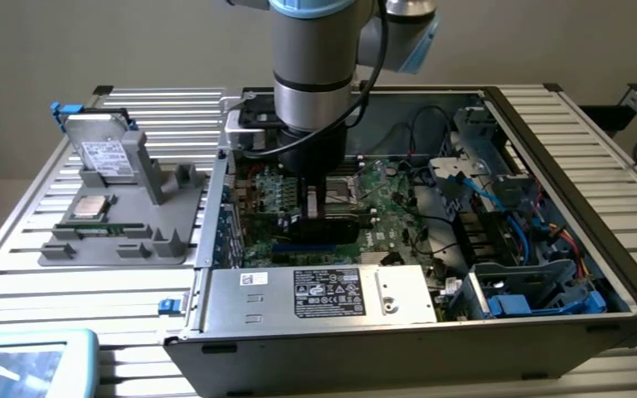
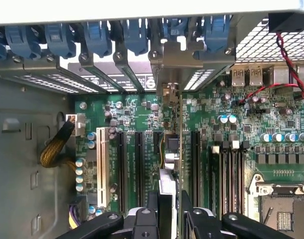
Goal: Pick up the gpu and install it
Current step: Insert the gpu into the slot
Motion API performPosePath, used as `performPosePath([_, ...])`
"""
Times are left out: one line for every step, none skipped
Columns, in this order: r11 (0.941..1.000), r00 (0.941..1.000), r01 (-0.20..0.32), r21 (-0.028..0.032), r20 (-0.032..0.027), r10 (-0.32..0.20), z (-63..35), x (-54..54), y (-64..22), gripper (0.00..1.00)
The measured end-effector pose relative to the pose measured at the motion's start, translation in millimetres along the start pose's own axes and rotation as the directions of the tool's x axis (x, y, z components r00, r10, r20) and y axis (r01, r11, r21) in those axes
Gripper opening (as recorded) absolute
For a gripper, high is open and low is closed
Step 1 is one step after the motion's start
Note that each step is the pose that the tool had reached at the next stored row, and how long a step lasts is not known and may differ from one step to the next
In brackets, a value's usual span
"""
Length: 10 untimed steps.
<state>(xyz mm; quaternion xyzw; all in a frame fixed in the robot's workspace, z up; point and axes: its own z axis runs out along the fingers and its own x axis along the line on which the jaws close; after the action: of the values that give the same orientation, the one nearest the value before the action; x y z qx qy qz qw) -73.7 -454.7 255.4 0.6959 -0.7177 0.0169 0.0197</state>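
Installing was under way: the gripper (image 2: 170, 211), pinching the gpu (image 2: 173, 149) edge-on, needed a straight push into the motherboard (image 2: 142, 112) slot at its 12 o'clock.

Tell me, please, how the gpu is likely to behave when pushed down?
The gpu, a flat board gripped edge-on in the hand, is probably stiff. Standing on edge, it could tilt sideways if pushed off-line. Its thin circuit board looks fragile.

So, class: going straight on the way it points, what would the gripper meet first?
The gripper, jaws closed on the gpu, points down at the motherboard; the card's edge would probably meet it first, depth unclear.
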Motion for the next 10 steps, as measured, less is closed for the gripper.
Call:
performPosePath([1.0000,1.0000,0.000,0.0000,0.0011,0.000,0.4,0.2,0.1,0.27])
performPosePath([1.0000,1.0000,0.000,-0.0001,0.0012,0.000,0.5,0.2,0.1,0.27])
performPosePath([1.0000,1.0000,0.000,-0.0001,0.0012,0.000,0.5,0.2,0.1,0.27])
performPosePath([1.0000,1.0000,0.000,-0.0001,0.0012,0.000,0.6,0.1,0.4,0.27])
performPosePath([1.0000,1.0000,0.000,-0.0001,0.0013,0.000,0.8,0.2,0.8,0.27])
performPosePath([1.0000,1.0000,0.000,-0.0001,0.0014,0.000,0.9,0.0,1.4,0.27])
performPosePath([1.0000,1.0000,0.000,0.0000,0.0014,0.000,1.0,-0.2,1.9,0.27])
performPosePath([1.0000,1.0000,0.000,0.0000,0.0015,0.000,1.0,-0.3,2.1,0.27])
performPosePath([1.0000,1.0000,0.000,0.0000,0.0014,0.000,1.2,-0.5,2.0,0.27])
performPosePath([1.0000,1.0000,0.000,0.0000,0.0015,0.000,1.5,-0.6,2.0,0.27])
